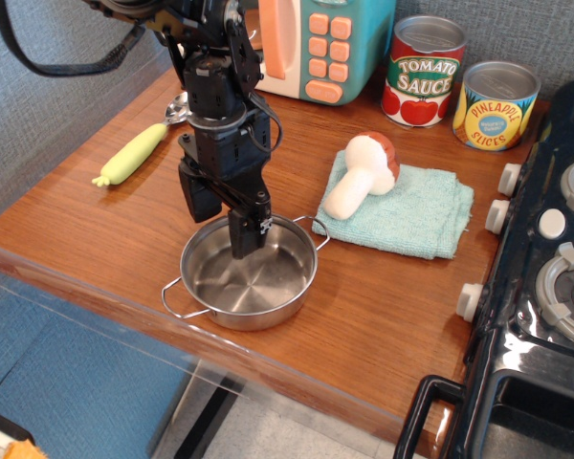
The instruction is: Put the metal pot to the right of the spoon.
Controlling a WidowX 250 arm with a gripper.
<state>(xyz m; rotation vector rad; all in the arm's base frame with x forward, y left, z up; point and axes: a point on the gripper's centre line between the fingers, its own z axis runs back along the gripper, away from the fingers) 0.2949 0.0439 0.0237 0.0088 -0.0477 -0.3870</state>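
The wooden tabletop point(383, 316) fills most of the frame, running from the upper left down to the lower right. A black stove point(545, 287) takes up the right edge, and a teal and peach toy microwave point(316, 43) stands at the top centre.

The black arm point(215, 86) comes down from the upper left, and its claw point(222, 215) straddles the back rim of the pot point(249, 273): one finger dips inside the pot point(248, 232), the other hangs just outside its upper-left wall. The fingers stand apart with the rim between them; I cannot tell whether they are pressing on it.

The pot sits low and centre-left in the frame, near the tabletop's front edge, with one wire handle pointing lower left and the other upper right, just beside a light green cloth point(407, 210). A mushroom point(364, 172) lies on the cloth's left part.

Two cans stand at the upper right: tomato sauce point(423, 72), and pineapple point(496, 105) to its right.

The spoon point(139, 148) lies at the left of the frame, above and left of the pot, well apart from it, its metal bowl toward the top beside the arm.
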